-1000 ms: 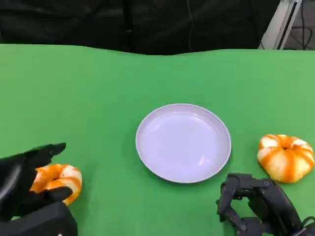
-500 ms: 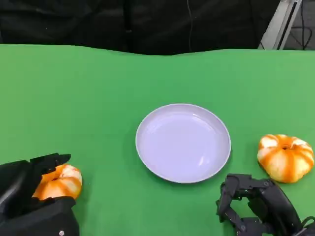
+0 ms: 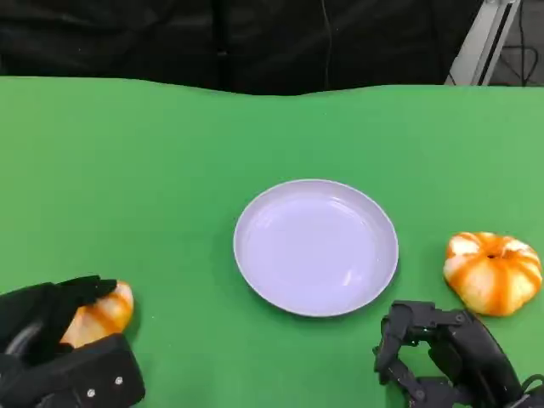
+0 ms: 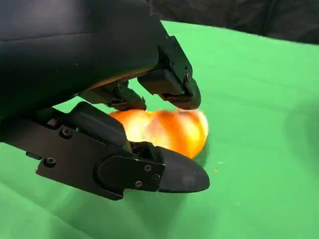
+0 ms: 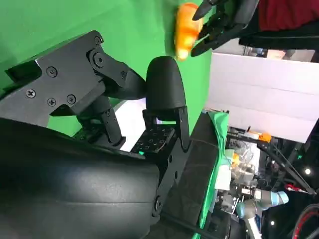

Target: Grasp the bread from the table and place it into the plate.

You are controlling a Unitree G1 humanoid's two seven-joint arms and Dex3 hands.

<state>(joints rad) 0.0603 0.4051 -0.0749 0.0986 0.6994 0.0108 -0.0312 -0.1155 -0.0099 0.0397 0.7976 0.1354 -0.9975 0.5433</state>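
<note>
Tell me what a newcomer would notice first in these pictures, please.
Probably the white plate, empty, in the middle of the green table. Next, two orange striped breads: one lies free at the right edge, near the right hand; the other sits at the lower left, with the left hand still open around it.

orange-white bread [image 3: 102, 313] between left hand's open fingers; white plate [image 3: 316, 246] mid-table

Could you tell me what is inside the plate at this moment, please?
The plate holds nothing; its whole white inside shows uncovered. One bread sits between the left hand's open fingers at the table's near left, partly hidden by the fingers; another bread lies right of the plate.
</note>
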